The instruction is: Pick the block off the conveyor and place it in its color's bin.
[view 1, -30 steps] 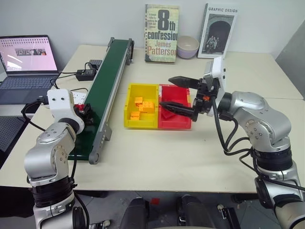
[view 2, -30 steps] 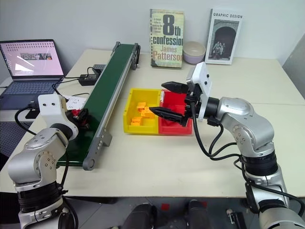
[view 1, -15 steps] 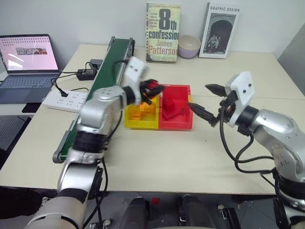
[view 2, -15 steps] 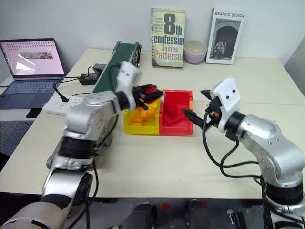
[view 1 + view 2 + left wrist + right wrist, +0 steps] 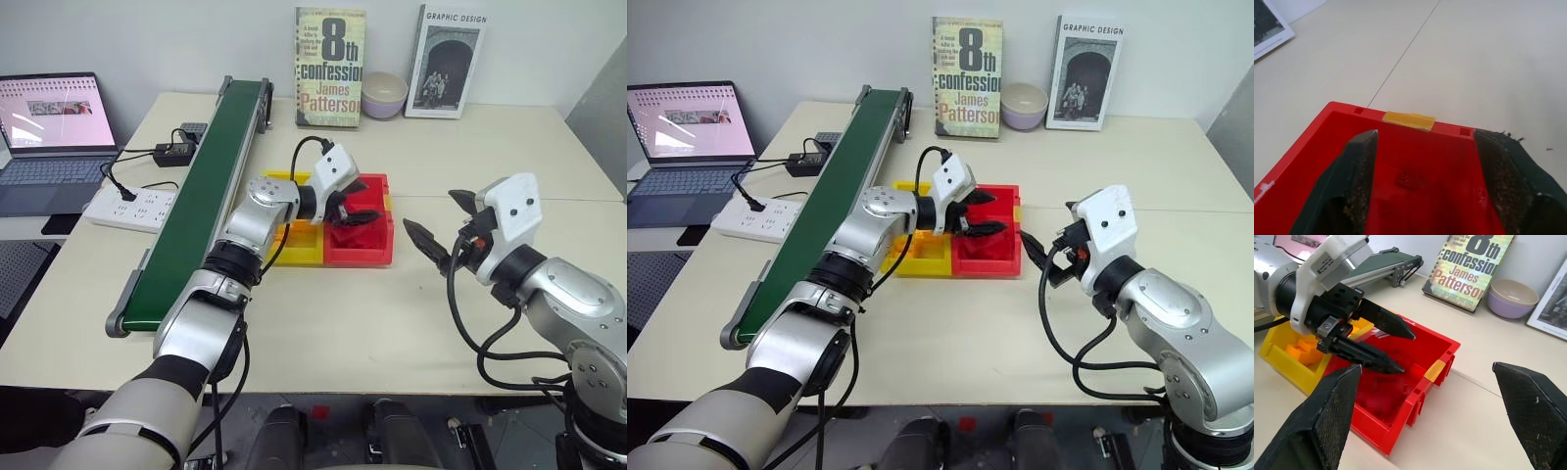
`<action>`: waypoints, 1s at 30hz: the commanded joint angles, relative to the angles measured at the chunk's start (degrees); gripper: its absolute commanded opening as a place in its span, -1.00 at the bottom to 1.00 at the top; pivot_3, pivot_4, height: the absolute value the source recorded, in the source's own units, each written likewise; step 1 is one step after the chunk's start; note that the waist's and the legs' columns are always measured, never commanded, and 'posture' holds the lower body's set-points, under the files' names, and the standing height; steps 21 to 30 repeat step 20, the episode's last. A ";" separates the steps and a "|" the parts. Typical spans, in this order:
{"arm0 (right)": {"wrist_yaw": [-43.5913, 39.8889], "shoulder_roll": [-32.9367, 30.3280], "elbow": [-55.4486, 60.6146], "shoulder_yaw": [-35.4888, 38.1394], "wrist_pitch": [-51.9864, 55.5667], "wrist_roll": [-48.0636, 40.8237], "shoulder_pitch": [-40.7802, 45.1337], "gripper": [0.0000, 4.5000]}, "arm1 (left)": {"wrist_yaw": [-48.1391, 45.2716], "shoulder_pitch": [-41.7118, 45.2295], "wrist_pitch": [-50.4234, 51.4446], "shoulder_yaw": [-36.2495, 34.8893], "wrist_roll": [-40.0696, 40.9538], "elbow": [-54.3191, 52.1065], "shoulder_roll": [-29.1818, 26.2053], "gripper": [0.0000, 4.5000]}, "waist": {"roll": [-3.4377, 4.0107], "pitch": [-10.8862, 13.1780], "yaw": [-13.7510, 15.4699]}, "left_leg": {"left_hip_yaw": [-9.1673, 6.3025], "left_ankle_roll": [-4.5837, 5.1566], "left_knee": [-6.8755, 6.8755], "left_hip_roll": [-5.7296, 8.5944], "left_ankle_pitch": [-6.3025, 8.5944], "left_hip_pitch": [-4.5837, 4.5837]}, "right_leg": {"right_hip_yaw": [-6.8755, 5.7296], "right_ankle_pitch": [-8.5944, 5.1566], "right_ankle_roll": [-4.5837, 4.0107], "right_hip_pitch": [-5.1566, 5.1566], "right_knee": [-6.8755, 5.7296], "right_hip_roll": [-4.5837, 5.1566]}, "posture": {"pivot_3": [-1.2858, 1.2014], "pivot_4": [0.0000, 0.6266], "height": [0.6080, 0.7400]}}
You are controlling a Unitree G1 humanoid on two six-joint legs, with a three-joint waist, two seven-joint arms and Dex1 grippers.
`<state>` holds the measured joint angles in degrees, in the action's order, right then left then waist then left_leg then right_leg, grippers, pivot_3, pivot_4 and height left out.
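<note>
My left gripper (image 5: 370, 201) hangs open just over the red bin (image 5: 358, 253), with nothing between its fingers (image 5: 1359, 166). A small red block (image 5: 1410, 178) lies on the bin's floor below them. In the right wrist view the same left gripper (image 5: 1406, 352) reaches over the bin (image 5: 1400, 428) from the conveyor side. My right gripper (image 5: 436, 223) stands open above the bare table to the right of the bin, pointing toward it and touching nothing. The dark green conveyor (image 5: 201, 201) runs along the left, its belt bare.
A yellow bin (image 5: 292, 252) with orange-yellow bricks (image 5: 1300, 350) sits against the red bin's left side. Two books (image 5: 331, 67) and a lilac bowl (image 5: 385, 95) stand at the back. A laptop (image 5: 54, 117) and a power strip (image 5: 132, 206) lie left of the conveyor.
My left arm swung from the conveyor over to the red bin carrying the red block, then opened and let it go. My right gripper drew back to the right, away from the bin.
</note>
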<state>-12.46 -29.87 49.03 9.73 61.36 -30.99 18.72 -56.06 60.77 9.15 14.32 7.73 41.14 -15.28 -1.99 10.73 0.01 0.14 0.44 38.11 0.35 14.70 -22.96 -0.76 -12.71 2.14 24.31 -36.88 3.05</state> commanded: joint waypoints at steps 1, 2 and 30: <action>-1.32 -0.58 -0.55 0.74 -0.97 -1.18 2.60 1.00 | -0.43 0.90 0.08 -2.89 0.67 -4.12 -1.22 0.89 | 0.00 0.00 -0.03 | 0.01 0.00 0.00 0.00 0.00 0.01 | 0.00 0.00 0.00 0.00 -0.01 0.00 | 0.03 -0.52 1.00; -2.30 -0.92 -1.57 0.27 -1.44 -1.39 3.48 1.00 | -0.62 0.43 1.21 -3.74 0.89 -5.92 -2.64 0.98 | 0.00 0.00 -0.02 | 0.00 0.00 0.00 0.00 0.00 0.01 | 0.00 0.00 0.00 0.00 -0.01 0.00 | 0.03 -0.52 1.00; -30.05 -10.80 -26.84 -7.53 -17.62 -1.12 15.29 1.00 | 1.63 -28.30 35.10 -23.27 11.30 -51.41 -32.85 0.99 | 0.07 0.07 -0.02 | -0.07 0.00 0.00 0.01 0.00 0.07 | -0.02 0.02 -0.03 -0.09 0.03 0.07 | 0.03 -0.52 1.00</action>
